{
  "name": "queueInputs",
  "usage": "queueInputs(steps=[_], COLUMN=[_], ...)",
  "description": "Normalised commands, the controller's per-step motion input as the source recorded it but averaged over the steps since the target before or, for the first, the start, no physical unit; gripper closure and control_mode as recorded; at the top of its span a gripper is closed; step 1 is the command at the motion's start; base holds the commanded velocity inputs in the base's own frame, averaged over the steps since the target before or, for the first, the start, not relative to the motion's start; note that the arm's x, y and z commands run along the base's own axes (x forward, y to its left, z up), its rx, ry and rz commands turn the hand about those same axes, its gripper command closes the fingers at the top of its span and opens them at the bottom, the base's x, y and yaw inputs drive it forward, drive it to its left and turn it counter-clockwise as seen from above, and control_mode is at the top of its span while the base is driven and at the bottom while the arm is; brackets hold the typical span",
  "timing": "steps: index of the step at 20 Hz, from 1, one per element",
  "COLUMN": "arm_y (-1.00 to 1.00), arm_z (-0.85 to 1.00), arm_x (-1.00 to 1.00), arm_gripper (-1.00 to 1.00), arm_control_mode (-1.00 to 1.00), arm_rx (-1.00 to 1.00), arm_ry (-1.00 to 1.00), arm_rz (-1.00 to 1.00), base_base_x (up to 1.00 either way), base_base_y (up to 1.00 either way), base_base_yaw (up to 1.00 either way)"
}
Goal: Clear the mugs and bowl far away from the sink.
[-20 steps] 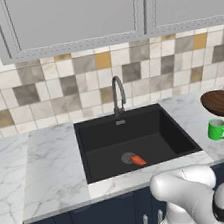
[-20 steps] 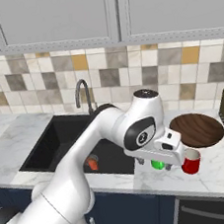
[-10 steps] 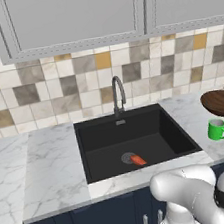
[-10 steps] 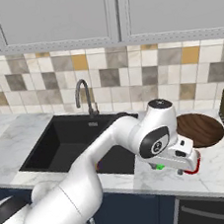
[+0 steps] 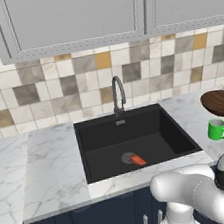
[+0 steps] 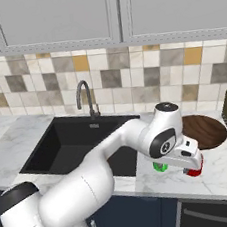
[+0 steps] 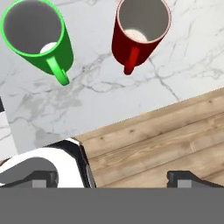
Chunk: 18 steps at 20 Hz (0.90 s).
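Approach to the first mug, right of the sink. The gripper, jaws wide and empty, hangs above the red mug; it should centre over the rim and descend straight, clear of the green mug just beside. Both stand upright, handles alike, apparently empty. The bowl lies behind, further from the sink.

You see a bright green mug beside a red mug with pale inside, both upright on white marble counter; wooden floor planks below them.
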Motion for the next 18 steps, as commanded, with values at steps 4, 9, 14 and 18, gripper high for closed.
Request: queueInputs(steps=[4, 9, 14, 18], arm_y=[-0.24, -0.27, -0.23, -0.2], arm_z=[-0.18, -0.24, -0.33, -0.28], arm_x=[0.31, 0.24, 0.23, 0.22], arm_gripper=[-1.0, -1.0, -1.0, -1.0], arm_control_mode=[-1.0, -1.0, -1.0, -1.0], arm_rx=[0.0, 0.0, 0.12, 0.12], arm_ry=[0.0, 0.0, 0.0, 0.0], arm_rz=[0.0, 0.0, 0.0, 0.0], base_base_x=[0.0, 0.0, 0.0, 0.0], base_base_y=[0.0, 0.0, 0.0, 0.0], base_base_yaw=[0.0, 0.0, 0.0, 0.0])
